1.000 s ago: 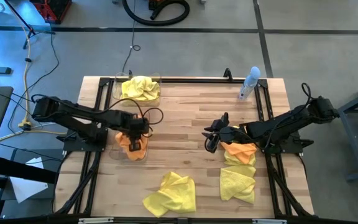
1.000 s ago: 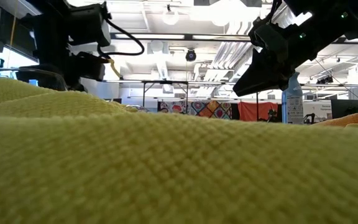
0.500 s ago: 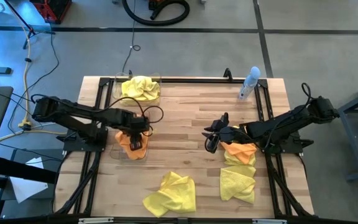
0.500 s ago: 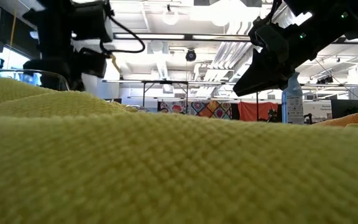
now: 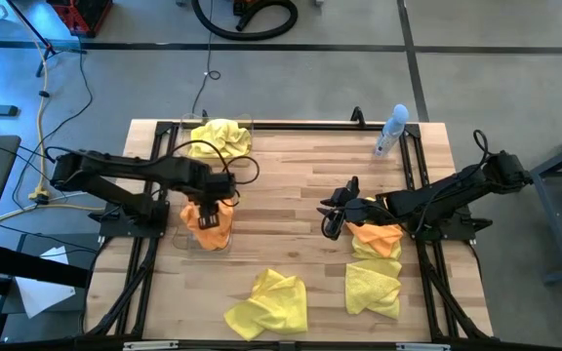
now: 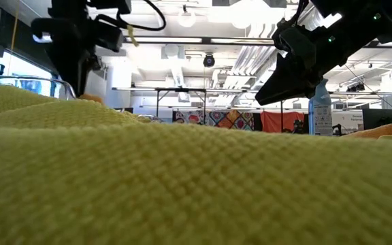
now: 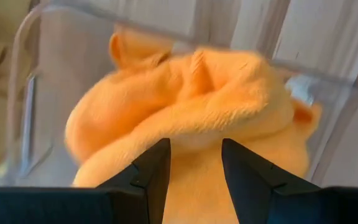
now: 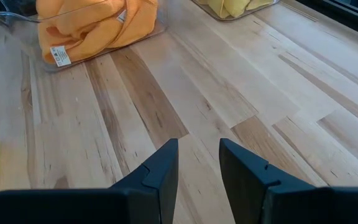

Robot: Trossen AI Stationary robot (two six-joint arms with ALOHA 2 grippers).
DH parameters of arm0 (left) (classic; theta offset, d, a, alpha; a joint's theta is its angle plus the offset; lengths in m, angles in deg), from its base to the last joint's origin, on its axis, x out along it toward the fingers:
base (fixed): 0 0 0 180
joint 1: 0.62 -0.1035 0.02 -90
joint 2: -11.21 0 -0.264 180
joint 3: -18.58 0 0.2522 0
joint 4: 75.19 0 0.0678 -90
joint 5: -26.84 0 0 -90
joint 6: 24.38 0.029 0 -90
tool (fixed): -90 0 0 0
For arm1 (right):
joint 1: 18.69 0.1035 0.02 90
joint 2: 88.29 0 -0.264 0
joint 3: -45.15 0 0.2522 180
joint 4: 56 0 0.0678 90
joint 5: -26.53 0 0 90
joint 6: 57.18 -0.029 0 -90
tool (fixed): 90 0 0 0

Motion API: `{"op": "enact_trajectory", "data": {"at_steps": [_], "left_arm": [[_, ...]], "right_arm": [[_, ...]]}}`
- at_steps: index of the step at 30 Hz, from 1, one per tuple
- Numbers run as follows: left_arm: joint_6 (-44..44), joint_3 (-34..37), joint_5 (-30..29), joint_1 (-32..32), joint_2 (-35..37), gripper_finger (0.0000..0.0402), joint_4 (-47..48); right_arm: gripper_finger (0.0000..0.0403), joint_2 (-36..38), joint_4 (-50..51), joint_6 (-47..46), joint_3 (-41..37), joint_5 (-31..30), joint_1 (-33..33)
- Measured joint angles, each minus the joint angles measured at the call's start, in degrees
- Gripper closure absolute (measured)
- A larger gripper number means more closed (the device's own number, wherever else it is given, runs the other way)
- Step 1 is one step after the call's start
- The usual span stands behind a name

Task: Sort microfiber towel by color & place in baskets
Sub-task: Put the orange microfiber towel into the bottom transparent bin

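An orange towel lies bunched in the near-left basket. My left gripper hangs open just above it, pointing down, its fingers clear of the cloth. A yellow towel fills the far-left basket. My right gripper stands open over bare wood right of centre, holding nothing. Behind it, under the right arm, lies another orange towel. Two yellow towels rest on the table near the front edge.
A slim clear spray bottle stands at the table's far right. Bare wood lies between the two arms at the table's middle. In the low view a yellow towel fills the foreground right at the camera.
My left gripper has risen straight up out of the near-left basket. The orange towel has stayed behind in the basket and shows more fully now.
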Motion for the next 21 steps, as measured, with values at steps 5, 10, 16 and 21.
{"op": "enact_trajectory", "data": {"at_steps": [5, 10, 16, 21], "left_arm": [[-0.22, -2.44, -1.46, 0.0, 0.07, 0.027, 7.29], [0.49, -1.62, -4.94, 0.0, 0.31, 0.027, 5.97], [9.14, 7.5, -5.49, -0.26, 0.24, 0.0271, -6.39], [10.8, 16.89, -2.7, -1.4, -0.34, 0.0271, -15.43]], "right_arm": [[0.0293, 0.0, 0.0, 0.03, 0.0, 0.0, 0.0], [0.0293, 0.0, 0.0, 0.42, 0.0, 0.0, 0.0], [0.0293, 0.0, 0.0, 0.17, 0.0, 0.0, 0.0], [0.0293, 0.0, 0.0, 0.03, 0.0, 0.0, 0.0]]}}
